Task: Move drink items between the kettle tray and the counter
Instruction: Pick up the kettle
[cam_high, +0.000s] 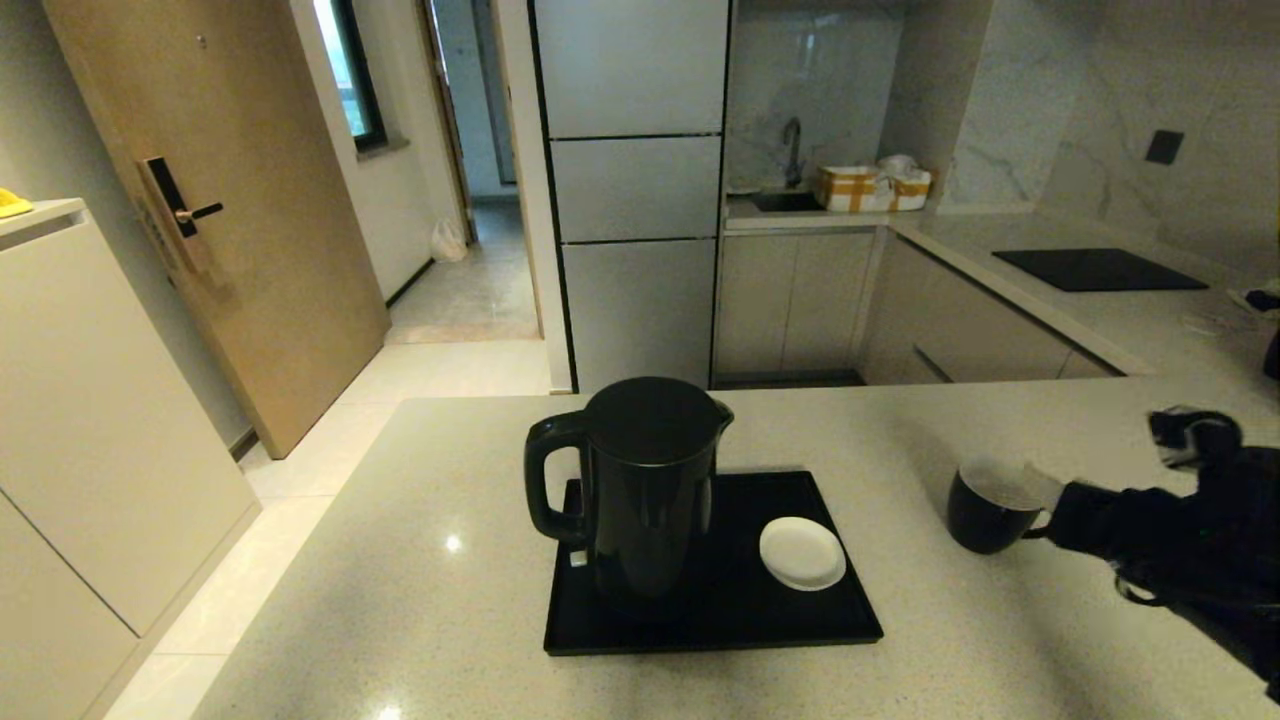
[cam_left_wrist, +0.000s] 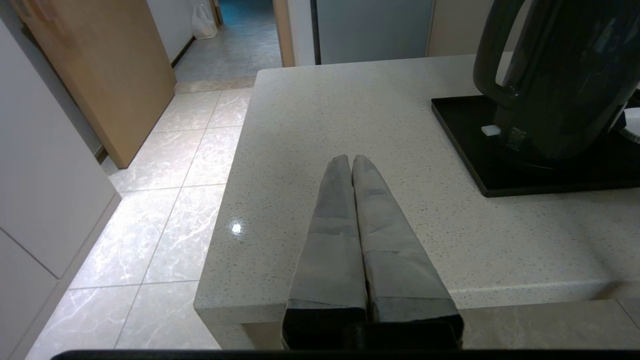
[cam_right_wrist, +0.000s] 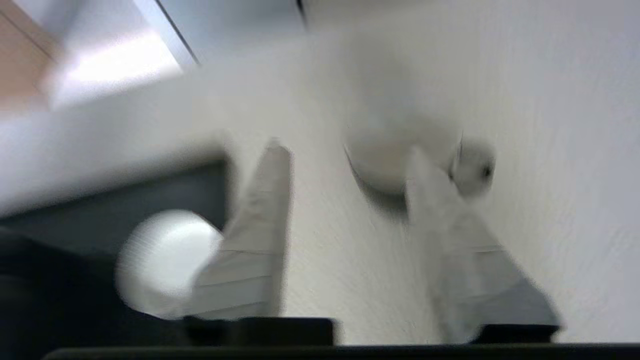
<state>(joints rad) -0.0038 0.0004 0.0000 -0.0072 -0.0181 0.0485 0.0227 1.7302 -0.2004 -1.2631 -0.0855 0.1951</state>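
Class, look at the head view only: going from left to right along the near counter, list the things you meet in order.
kettle → white saucer → mug → right gripper. The kettle and saucer both sit on the tray; the mug is off it, to the right over the counter.
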